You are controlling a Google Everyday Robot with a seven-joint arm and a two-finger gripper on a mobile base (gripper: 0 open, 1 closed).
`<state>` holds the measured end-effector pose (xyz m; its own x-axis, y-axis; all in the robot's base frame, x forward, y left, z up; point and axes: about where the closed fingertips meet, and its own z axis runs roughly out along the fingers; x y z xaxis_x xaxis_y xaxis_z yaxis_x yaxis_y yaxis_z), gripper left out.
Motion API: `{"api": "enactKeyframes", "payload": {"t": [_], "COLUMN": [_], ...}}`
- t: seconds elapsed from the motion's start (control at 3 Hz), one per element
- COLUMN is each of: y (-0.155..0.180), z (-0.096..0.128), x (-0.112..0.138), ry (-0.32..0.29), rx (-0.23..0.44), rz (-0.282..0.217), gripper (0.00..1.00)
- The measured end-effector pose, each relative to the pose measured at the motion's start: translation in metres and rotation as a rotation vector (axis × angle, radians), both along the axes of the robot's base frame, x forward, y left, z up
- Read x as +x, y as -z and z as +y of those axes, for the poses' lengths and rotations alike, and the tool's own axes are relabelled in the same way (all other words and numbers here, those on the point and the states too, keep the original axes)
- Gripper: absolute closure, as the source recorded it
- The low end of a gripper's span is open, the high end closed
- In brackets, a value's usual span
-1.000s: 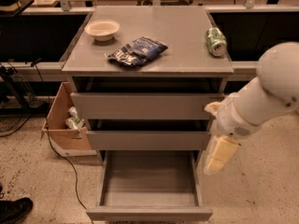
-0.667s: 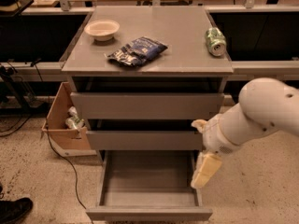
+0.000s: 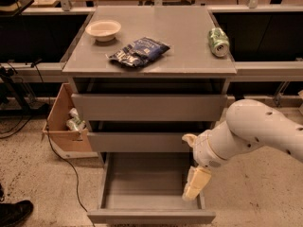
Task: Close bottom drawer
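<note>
The bottom drawer (image 3: 142, 186), lowest of 3, stands pulled wide open; the gripper (image 3: 196, 186), fingers wide apart and empty, hangs over its right side, so the approach step seems underway, and next it likely must reach the front and push inward.

A grey metal cabinet (image 3: 180, 37) stands on a speckled beige floor (image 3: 255, 197) under dim, warm light, with long grey benches (image 3: 265, 70) running behind it and dark space beneath them. An open cardboard box (image 3: 59, 112) sits against its left side. The gripper (image 3: 196, 186) hangs low at the cabinet's front right.
</note>
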<state>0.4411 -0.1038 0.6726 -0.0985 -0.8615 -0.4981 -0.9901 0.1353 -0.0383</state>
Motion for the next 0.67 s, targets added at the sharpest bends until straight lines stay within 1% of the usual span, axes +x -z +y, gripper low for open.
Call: {"api": "enactKeyframes", "payload": {"t": [0.33, 0.67], "y": [-0.008, 0.016], "z": [0.002, 0.005], "x": [-0.009, -0.028], "ry": [-0.002, 0.018], "rx": [0.003, 0.043], "rz": [0.022, 0.074], "gripper": [0.0, 0.0]}}
